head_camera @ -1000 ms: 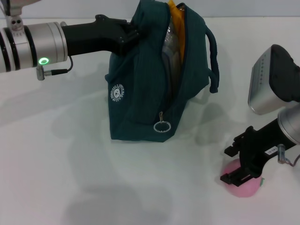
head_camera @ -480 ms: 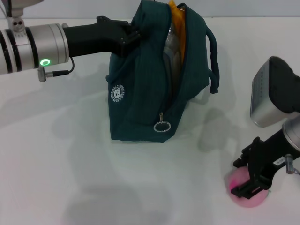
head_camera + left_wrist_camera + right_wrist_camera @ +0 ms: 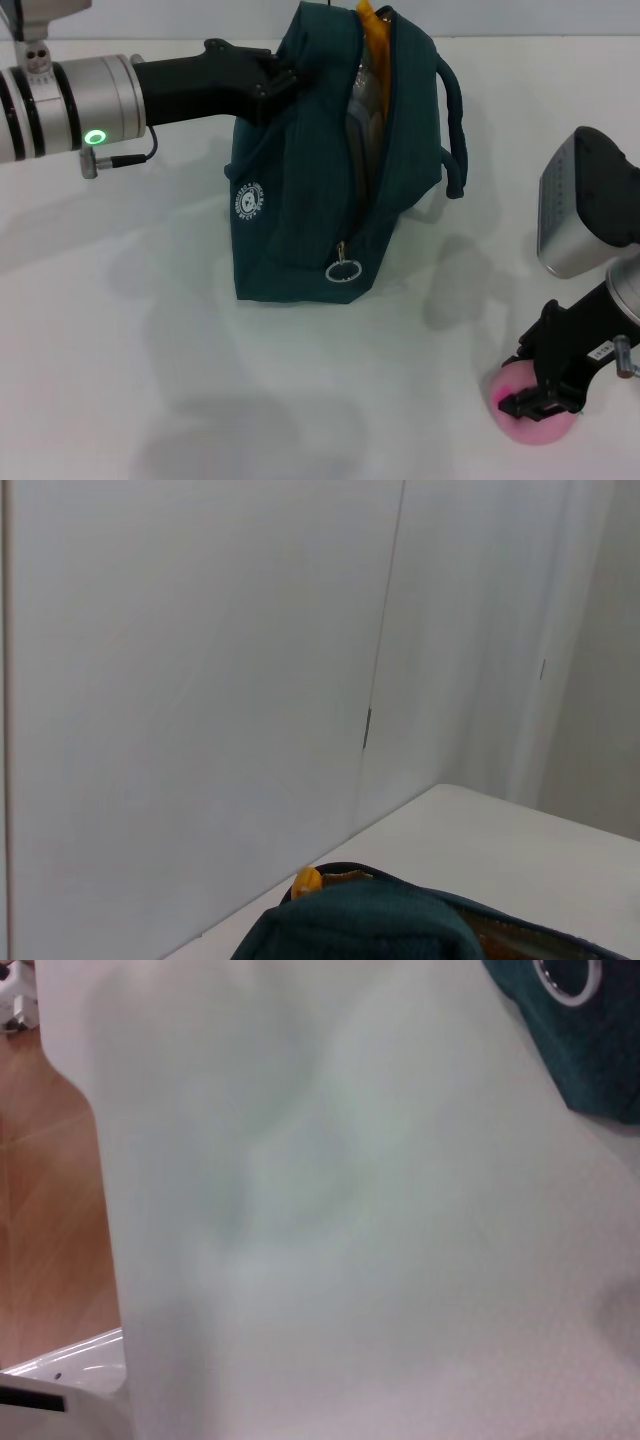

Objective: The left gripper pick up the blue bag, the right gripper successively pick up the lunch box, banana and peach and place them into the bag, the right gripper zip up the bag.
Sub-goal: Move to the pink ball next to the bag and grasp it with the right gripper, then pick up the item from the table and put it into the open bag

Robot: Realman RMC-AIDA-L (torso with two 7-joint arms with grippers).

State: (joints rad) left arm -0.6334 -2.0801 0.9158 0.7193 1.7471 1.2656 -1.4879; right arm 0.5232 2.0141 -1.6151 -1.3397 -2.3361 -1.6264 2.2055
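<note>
White table (image 3: 200, 380) fills the head view, with a plain wall behind. On it stands the blue bag (image 3: 300, 200), its zipper open (the ring pull (image 3: 343, 271) hangs low at the front). The left gripper (image 3: 275, 75) is clamped on the bag's top edge and holds it up. The banana (image 3: 378, 45) pokes out of the top, with the lunch box (image 3: 365, 100) beside it inside. Near the front right, the right gripper (image 3: 545, 400) is down over the peach (image 3: 535, 415), fingers on either side of it.
</note>
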